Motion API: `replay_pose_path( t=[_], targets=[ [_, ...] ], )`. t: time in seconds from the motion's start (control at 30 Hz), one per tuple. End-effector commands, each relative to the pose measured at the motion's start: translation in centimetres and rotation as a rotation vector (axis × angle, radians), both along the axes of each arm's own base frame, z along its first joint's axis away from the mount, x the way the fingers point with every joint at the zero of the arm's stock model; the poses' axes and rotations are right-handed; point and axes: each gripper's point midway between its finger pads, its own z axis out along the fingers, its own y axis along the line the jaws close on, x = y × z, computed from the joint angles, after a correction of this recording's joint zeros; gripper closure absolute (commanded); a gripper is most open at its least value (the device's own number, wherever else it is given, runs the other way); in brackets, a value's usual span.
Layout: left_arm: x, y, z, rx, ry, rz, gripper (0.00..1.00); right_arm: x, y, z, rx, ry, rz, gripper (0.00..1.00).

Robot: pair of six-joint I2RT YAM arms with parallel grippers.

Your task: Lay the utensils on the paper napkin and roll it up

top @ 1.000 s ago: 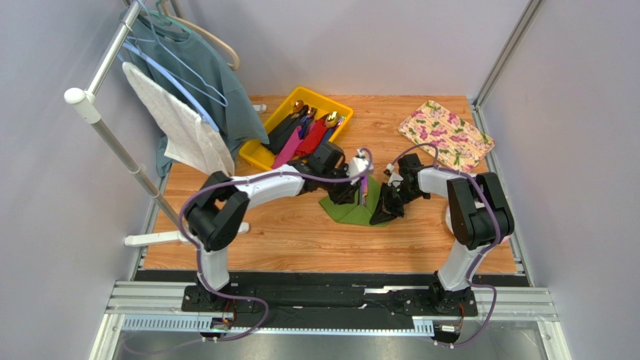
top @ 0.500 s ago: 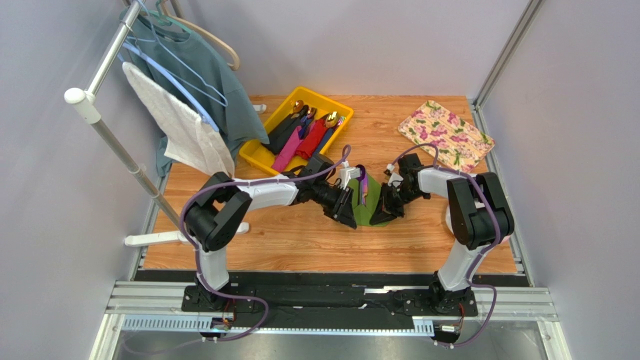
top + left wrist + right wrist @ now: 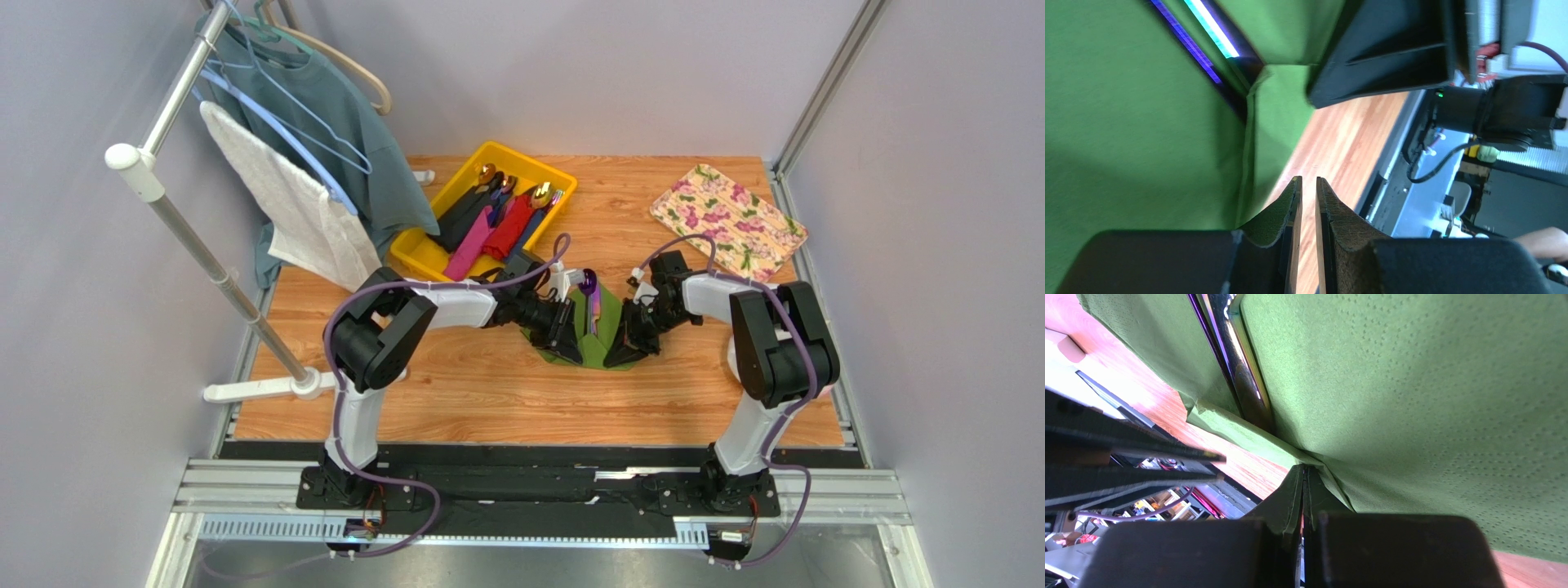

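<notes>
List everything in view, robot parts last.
paper napkin: one, green, mid-table, between the grippers
utensil: one, purple handle, lying on the napkin
other utensils: several, black, pink, red handles, in the tray
tray: one, yellow, far left of centre
floral mat: one, cream-pink, far right corner
shirt: one, grey-green, on the rack
towel: one, white, on the rack
rack: one, white, left edge
table: one, wood
left gripper: black, slightly open beside napkin
right gripper: black, shut on napkin edge

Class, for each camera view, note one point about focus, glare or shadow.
Top external: evenly lit and sharp, only soft shadows on the table. Left wrist: napkin close to the lens and blurred, a bright glare streak on the utensil. Right wrist: napkin's dimpled texture crisp, utensil glinting.
</notes>
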Motion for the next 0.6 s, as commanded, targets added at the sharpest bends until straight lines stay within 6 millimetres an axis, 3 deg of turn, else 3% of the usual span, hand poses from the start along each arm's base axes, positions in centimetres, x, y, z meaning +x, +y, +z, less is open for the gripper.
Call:
replay_pose_path(
  t=[0.0, 0.2, 0.57],
  targets=[
    [1.4, -0.1, -0.4, 0.029, -0.034, 0.023, 0.79, 1.0, -0.5, -0.7, -0.058, -0.063, 0.010, 1.00],
    [1.8, 1.2, -2.9, 0.113, -0.012, 0.054, 0.82, 1.0, -0.6, -0.5, -0.065, -0.077, 0.014, 1.00],
    [1.3, 2.8, -4.3, 0.167, 0.051, 0.090, 0.86, 1.4, -1.6, -0.8, -0.129, -0.109, 0.023, 1.00]
  ],
)
